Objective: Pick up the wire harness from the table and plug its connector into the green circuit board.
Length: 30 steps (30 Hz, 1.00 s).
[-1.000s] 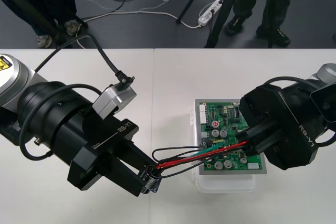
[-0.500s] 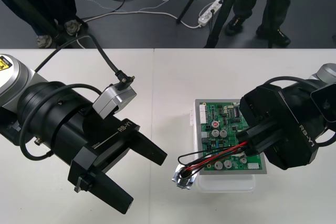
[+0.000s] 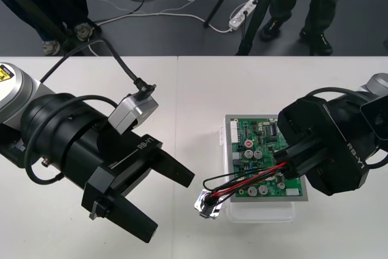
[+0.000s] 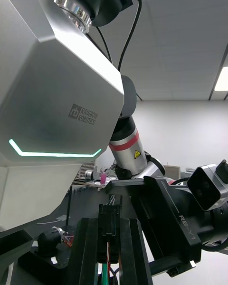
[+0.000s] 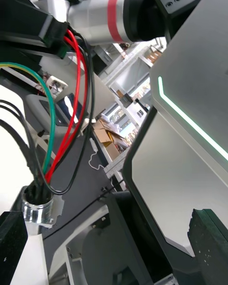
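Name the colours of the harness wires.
Red, black and green. The harness wires show best in the left wrist view.

Released the round metal socket (image 3: 208,203) of the wire harness (image 3: 233,185) from the left gripper (image 3: 168,207); fingers (image 3: 173,171) now spread wide. It hangs in the air by its wires from the right gripper. Wires (image 3: 254,175) slackened from a taut line into a loose loop.

The left gripper (image 5: 108,228) has its fingers (image 5: 12,240) far apart, and the metal socket (image 5: 39,208) of the harness (image 5: 71,104) sits just beside one of them. Its red, green and black wires run up into the right gripper (image 5: 33,26).
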Motion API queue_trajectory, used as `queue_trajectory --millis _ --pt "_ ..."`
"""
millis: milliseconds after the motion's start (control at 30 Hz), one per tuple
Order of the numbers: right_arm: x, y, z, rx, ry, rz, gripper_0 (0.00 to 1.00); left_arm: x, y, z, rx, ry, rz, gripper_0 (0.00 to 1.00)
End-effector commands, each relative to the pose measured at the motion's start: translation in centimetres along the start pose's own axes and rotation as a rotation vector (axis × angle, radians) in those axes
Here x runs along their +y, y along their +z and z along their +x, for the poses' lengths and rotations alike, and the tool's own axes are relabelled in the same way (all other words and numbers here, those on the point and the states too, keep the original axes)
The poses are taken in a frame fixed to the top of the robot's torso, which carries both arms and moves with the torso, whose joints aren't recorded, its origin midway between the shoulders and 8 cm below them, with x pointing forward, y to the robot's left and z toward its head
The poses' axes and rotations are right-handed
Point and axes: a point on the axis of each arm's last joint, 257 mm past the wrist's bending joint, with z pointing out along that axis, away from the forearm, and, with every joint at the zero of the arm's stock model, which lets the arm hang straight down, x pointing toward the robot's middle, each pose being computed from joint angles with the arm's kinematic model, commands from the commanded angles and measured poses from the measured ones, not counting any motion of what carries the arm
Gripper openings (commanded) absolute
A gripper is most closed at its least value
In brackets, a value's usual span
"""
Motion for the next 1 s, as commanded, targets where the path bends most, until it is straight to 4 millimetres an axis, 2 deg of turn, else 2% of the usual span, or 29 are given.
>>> queue_trajectory --millis 33,333,567,800,1000 --pt "0.4 -0.8 -1.4 0.009 -0.006 0.01 0.0 1.5 -0.4 -2.7 -0.095 0.101 -0.079 1.0" --pt "1.0 -2.7 -1.6 0.044 0.007 0.071 0.0 4.4 -2.0 -4.0 -0.169 0.226 -0.23 1.0" --pt "1.3 -4.3 -2.9 0.071 -0.055 0.14 0.0 6.1 -3.3 -4.0 -0.199 0.328 -0.328 1.0" --pt "0.7 -4.9 -3.4 0.116 -0.094 0.226 0.0 7.2 -4.3 -4.1 -0.215 0.388 -0.407 1.0" --pt "-0.6 -5.2 -2.1 0.225 -0.118 0.34 0.0 8.2 -5.4 -5.1 -0.245 0.451 -0.515 1.0"
